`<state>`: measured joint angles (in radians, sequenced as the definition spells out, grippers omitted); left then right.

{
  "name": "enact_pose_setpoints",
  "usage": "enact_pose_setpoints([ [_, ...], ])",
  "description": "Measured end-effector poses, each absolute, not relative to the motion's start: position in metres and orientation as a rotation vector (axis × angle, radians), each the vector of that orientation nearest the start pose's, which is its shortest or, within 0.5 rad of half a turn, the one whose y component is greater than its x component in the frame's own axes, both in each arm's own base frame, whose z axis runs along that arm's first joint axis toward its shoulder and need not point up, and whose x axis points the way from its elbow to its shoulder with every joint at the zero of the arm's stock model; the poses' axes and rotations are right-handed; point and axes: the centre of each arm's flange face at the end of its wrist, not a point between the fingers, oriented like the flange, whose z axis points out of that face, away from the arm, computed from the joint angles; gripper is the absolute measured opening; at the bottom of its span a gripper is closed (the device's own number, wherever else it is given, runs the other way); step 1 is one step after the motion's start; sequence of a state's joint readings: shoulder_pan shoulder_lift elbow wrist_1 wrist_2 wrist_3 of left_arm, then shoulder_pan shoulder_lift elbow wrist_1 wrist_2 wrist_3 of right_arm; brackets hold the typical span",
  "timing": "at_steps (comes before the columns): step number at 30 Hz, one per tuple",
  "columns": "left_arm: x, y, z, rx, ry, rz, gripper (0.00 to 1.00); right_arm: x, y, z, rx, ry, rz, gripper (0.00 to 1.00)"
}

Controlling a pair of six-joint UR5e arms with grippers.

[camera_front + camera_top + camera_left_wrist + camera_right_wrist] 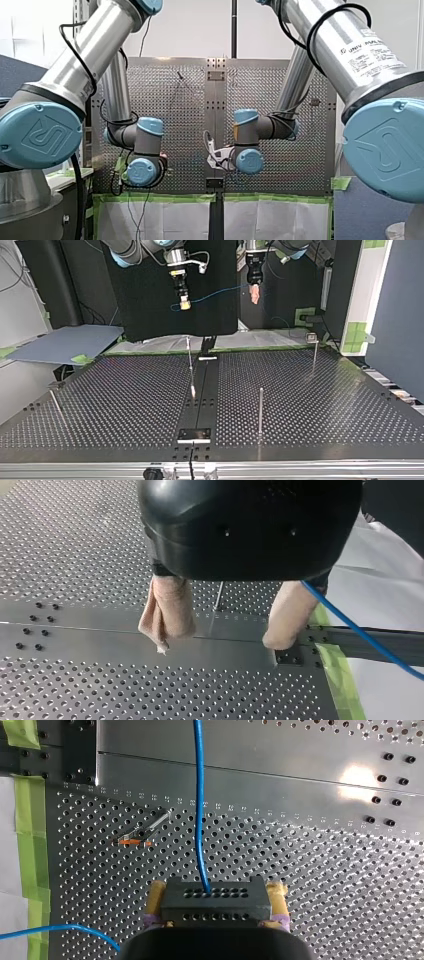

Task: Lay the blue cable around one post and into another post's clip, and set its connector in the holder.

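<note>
In the top view both grippers hang high above the table's far edge. My right gripper [184, 301], at that view's left, is shut on a black connector block [215, 902] between yellow pads [156, 895]. The blue cable [200, 810] leaves the block and runs ahead of it. In the top view the cable [220, 294] spans across to my left gripper [255, 292]. My left gripper [220, 640] is open, with nothing between its beige pads [170, 610]. The cable [360, 630] passes along the outer side of one pad.
Thin metal posts stand on the perforated table [310, 405]: one near the middle [260, 410], one at the far side [314, 352], one on the centre strip [190, 362], and a leaning one [57, 407]. A dark holder plate [195, 434] lies at the near edge. Green tape [30, 820] lines the table's edge.
</note>
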<state>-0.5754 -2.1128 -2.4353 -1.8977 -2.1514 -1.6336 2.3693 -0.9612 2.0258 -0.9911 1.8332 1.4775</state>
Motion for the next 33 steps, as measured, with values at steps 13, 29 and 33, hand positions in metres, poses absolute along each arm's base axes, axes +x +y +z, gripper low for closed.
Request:
enact_pose_setpoints([
  [13,0.250,-0.260,0.027,0.019,1.708,0.013,1.00,0.449,-0.287,0.061,1.681,-0.836,1.469,0.01],
  [29,0.299,-0.303,0.100,-0.092,1.595,-0.164,1.00,0.496,-0.287,0.118,1.607,-0.910,1.568,0.01],
  [33,0.300,-0.301,0.114,-0.129,1.590,-0.185,1.00,0.501,-0.293,0.146,1.585,-0.917,1.609,0.01],
])
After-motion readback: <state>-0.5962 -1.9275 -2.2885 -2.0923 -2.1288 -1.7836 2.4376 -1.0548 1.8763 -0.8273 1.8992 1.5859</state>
